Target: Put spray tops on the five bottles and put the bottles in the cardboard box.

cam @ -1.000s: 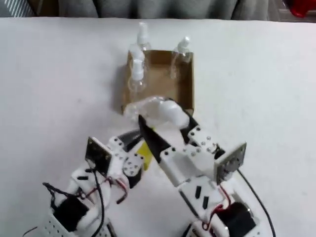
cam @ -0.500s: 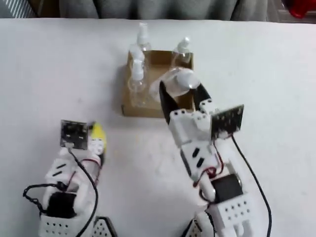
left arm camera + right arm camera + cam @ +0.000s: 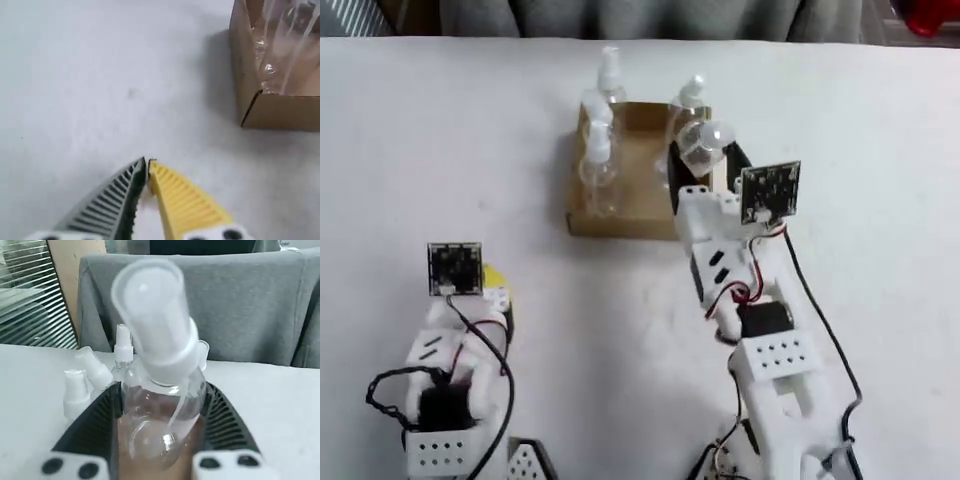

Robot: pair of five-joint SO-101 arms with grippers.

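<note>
Right gripper [image 3: 703,162] is closed on a capped bottle [image 3: 160,395], held nearly upright; the cardboard box [image 3: 620,222] lies just beneath, with free room leftward.

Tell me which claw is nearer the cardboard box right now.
Right. The right claw grips a bottle over the right side of the cardboard box; the left claw sits shut over the table, well short of the box.

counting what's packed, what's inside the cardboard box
Clear spray-topped bottles stand in the cardboard box, along its left side and far right corner. The right gripper and its held bottle cover the near right part.
</note>
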